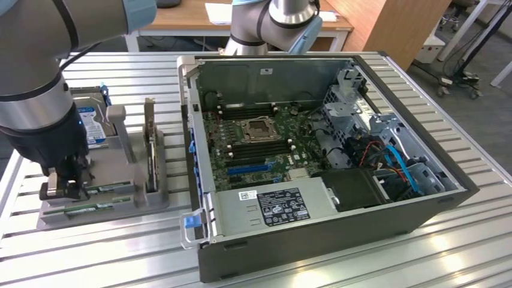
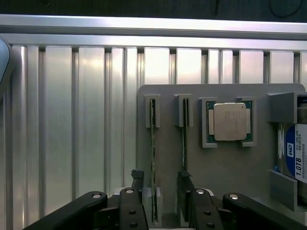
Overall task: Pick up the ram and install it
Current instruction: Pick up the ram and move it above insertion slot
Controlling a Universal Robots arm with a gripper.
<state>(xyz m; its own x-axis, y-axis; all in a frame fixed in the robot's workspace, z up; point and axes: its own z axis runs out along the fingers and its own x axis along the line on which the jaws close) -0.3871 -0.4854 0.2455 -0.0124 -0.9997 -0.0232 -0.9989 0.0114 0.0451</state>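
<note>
Grey holder (image 1: 96,217) on the ribbed alu table (image 1: 96,252) is seen at the exterior view's left, w/ the gripper (image 1: 66,187) lowered over its near end, right at the two green sticks (image 1: 100,189) lodged in their slots. Which stick is bracketed can't be told from this angle. Open PC case (image 1: 416,204) is seen well apart, to the exterior view's right. Memory slots (image 1: 254,148) by the CPU socket look unfilled, so nothing is judged installed yet. In the wrist view the jaws are shown spread, w/ the fingers (image 2: 137,182) set either side of the ram (image 2: 153,158) & a gap at each side, so no pinch is made. The ram is seated edge-up in the holder, the other stick (image 2: 184,139) just beside it at the far finger. Progress is judged early: approach & alignment done; grasp, lift, carry & seating all left.
</note>
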